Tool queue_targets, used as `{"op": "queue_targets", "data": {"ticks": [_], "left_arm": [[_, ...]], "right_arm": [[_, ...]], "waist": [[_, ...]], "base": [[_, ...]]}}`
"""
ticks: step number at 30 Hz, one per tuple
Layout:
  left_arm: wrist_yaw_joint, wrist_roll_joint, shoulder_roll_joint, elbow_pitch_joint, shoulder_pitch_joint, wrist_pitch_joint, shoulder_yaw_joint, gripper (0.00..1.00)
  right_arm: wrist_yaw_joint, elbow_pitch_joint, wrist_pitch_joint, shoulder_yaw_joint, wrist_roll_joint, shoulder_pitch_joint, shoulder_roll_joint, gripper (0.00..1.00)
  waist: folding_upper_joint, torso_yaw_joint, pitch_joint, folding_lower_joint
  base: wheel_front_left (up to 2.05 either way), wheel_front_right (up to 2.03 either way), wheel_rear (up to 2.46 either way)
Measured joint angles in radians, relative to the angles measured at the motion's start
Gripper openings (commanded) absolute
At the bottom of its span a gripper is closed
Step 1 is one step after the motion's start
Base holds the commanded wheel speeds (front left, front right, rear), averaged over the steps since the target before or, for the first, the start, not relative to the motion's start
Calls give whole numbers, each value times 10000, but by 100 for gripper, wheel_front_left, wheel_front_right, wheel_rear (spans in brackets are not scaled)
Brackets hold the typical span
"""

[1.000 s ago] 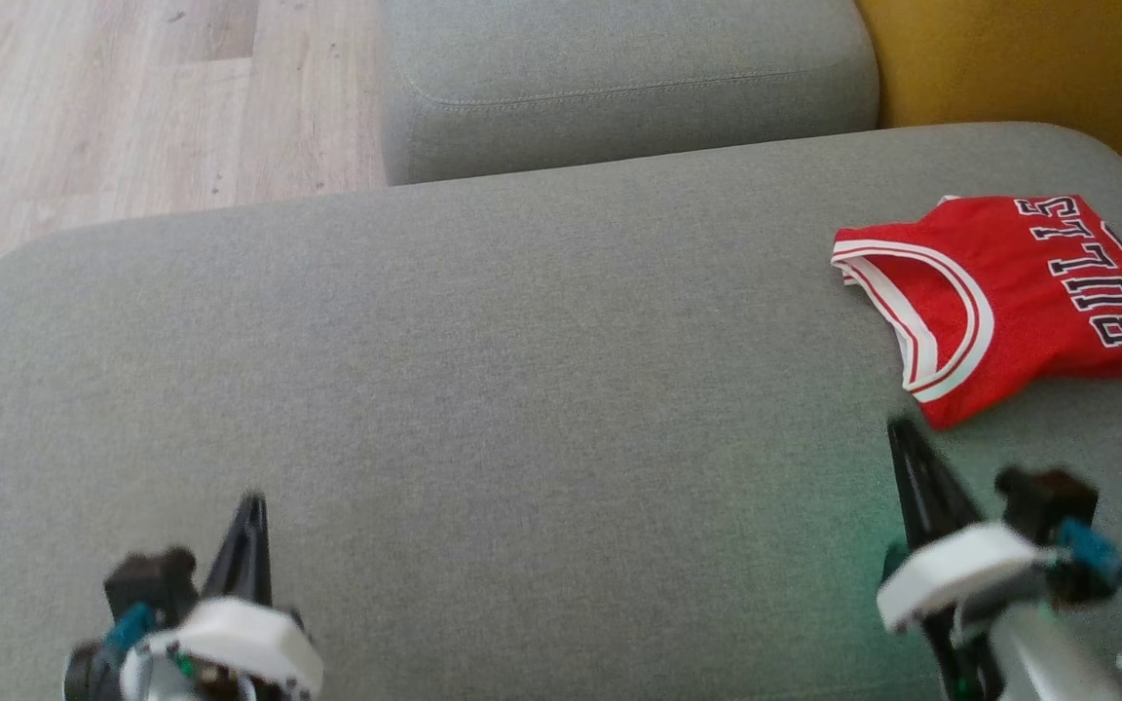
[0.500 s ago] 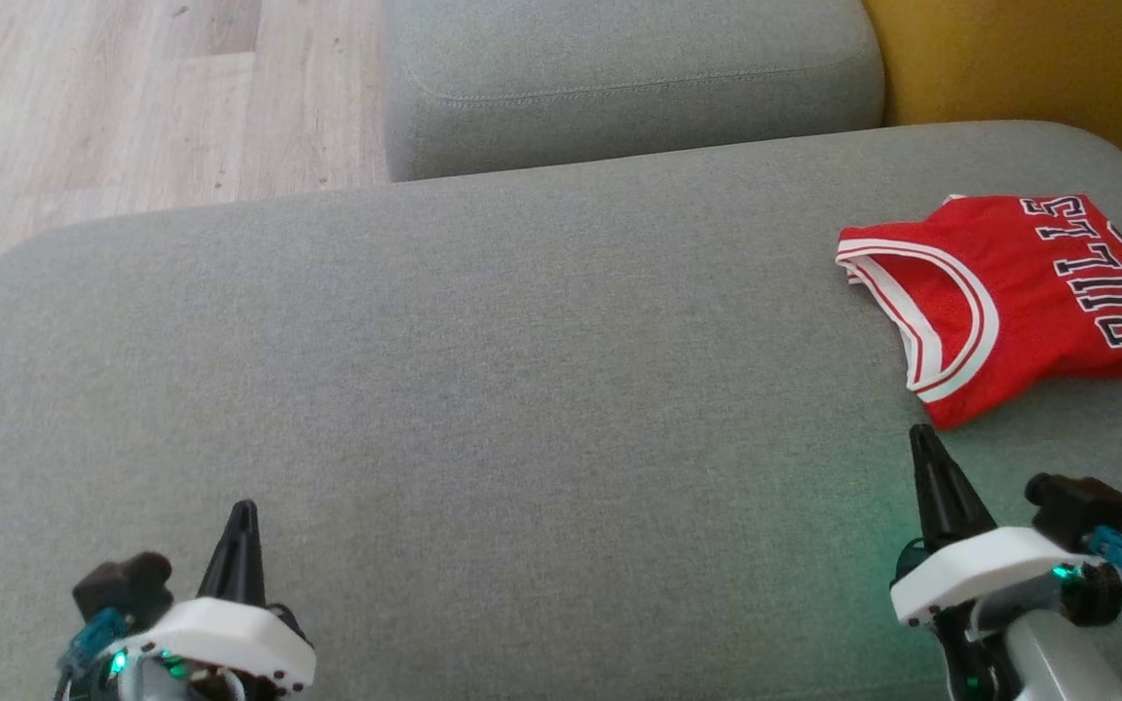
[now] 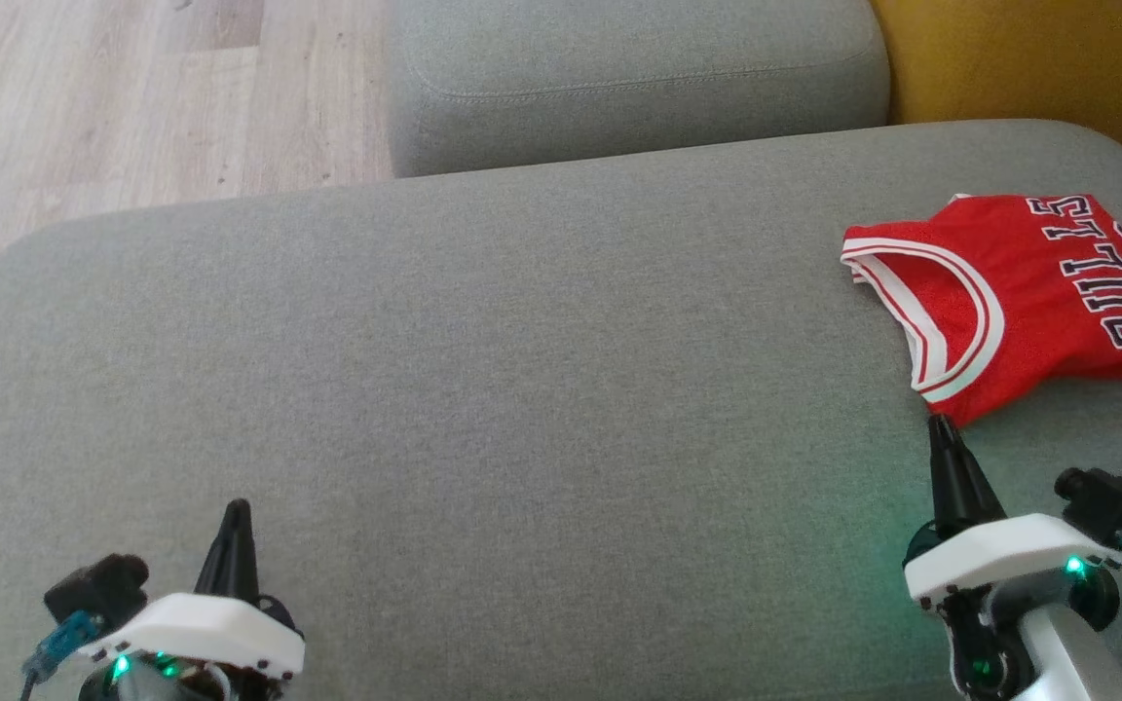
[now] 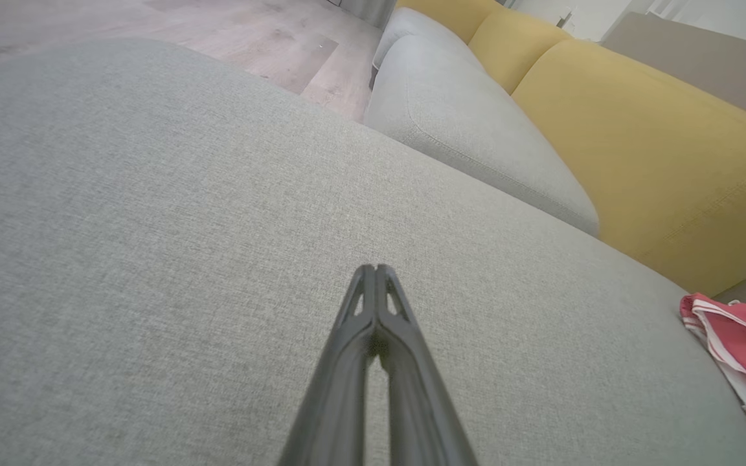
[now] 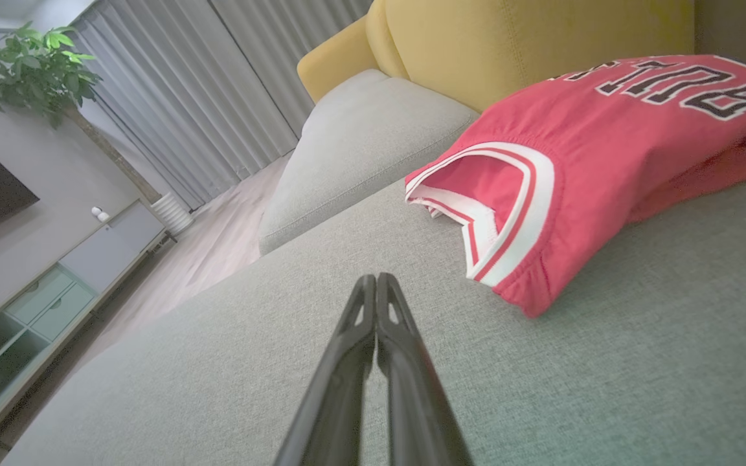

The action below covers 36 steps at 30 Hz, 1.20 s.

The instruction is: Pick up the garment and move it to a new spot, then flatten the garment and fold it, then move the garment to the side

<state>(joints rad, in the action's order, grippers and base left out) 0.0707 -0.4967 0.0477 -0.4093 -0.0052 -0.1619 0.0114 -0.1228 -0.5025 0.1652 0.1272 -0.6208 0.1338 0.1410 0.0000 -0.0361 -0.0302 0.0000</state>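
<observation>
Garment (image 3: 1019, 292) lies folded on the cushion (image 3: 522, 389) just beside the right hand (image 3: 941, 428), pinched shut and empty.

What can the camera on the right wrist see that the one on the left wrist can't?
Right wrist: a potted plant, curtains, a low cabinet, the lettering on the jersey, the shut right pincer. Left wrist: the shut left pincer, just the jersey's striped edge. Both: grey sofa seat, yellow backrest, wooden floor.
</observation>
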Motion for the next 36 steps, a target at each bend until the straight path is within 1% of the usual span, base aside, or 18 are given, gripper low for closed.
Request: {"op": "queue_targets", "data": {"ticks": [9,11,21,24,36], "left_arm": [[13,-1045,-2,161,-2,261,-174,0],[92,-1269,-2,167,-3,299,-186,0],[104,-2401,-4,282,-17,575,-238,0],[176,-2744,-4,320,-37,690,-249,0],[186,-4222,-12,506,-190,1047,-326,0]], "right_arm": [[0,213,-261,-222,-934,-11,-54,0],[0,257,-293,-295,-1129,-12,-69,0],[0,456,-602,-535,-2140,-21,-155,0],[0,520,-698,-654,-2435,-26,-188,0],[0,830,-1041,-1014,-3745,-35,-330,0]], "waist": [[0,34,32,0],[0,42,39,0],[0,79,73,0],[0,90,83,0],[0,139,128,0]], "base": [[0,0,0],[0,0,0],[0,0,0],[0,0,0],[0,0,0]]}}
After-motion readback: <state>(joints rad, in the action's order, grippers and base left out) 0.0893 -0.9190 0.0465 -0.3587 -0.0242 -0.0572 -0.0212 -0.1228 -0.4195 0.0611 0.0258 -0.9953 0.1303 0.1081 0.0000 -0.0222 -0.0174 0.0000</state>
